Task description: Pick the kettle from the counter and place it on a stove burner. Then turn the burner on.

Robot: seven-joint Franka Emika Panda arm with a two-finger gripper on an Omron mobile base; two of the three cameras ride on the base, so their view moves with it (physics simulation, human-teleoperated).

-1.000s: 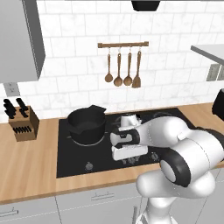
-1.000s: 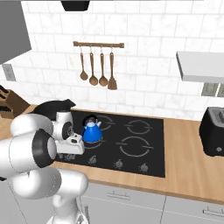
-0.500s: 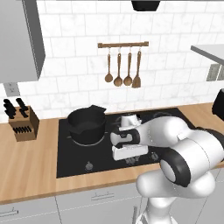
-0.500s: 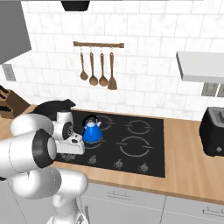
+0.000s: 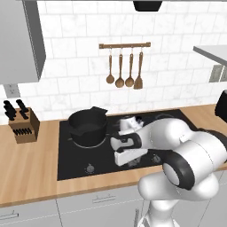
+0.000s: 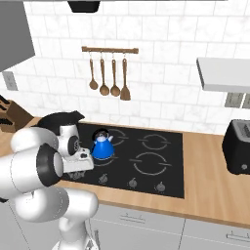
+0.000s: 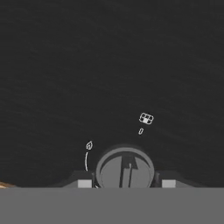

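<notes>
1. The kettle [image 6: 103, 146] stands upright on the black glass cooktop [image 6: 161, 168], on the burner ring at about 9 o'clock of the hob in the right base view, just beside the arm's hand; placing looks done.
2. In the hand view the gripper [image 7: 124, 183] straddles a round grey knob [image 7: 125, 168] at 6 o'clock, one finger tip [image 7: 84, 181] on either side. The jaws appear open around the knob.
3. The knob is a stiff, smooth metal disc with a raised bar across its face; it probably turns with little effort but may slip, so opposite sides of the rim are the place to take it.
4. The kettle is a small, glossy blue cone with a thin black arched handle; it likely weighs little.
5. The black pot [image 5: 88, 127] sits at 9 o'clock on the cooktop in the left base view, matte and round.
6. The bench [image 6: 215, 176] is light wood grain.
</notes>
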